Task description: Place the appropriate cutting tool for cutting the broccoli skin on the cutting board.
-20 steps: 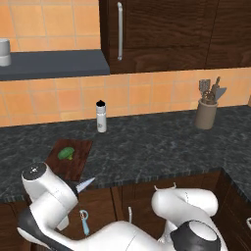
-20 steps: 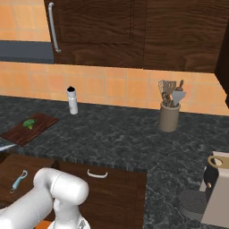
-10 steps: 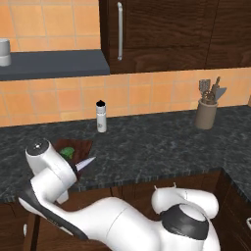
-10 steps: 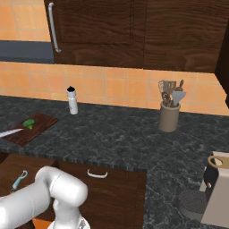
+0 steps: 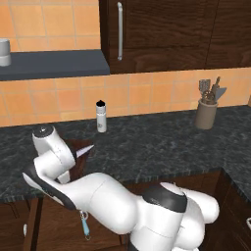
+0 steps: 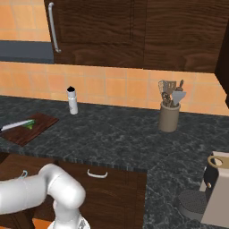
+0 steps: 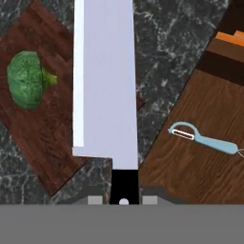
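My gripper (image 7: 123,200) is shut on the black handle of the knife (image 7: 105,81). Its silver blade points away from the hand and reaches over the near edge of the reddish-brown cutting board (image 7: 45,136). The green broccoli (image 7: 27,79) lies on the board just left of the blade. From the right base view the blade (image 6: 16,125) lies across the board (image 6: 31,132), level with the broccoli (image 6: 30,125). In the left base view my arm hides most of the board, and the knife tip (image 5: 85,150) sticks out beside it.
A light-blue peeler (image 7: 205,138) lies on a brown wooden surface right of the board, below the counter edge (image 5: 85,226). A white bottle (image 6: 71,100) stands at the back. A utensil crock (image 6: 170,117) is to the right and a coffee machine (image 6: 214,192) at the near right.
The arm has carried the knife away from the counter's front edge and up over the cutting board, beside the broccoli. Board, broccoli and peeler have stayed put.
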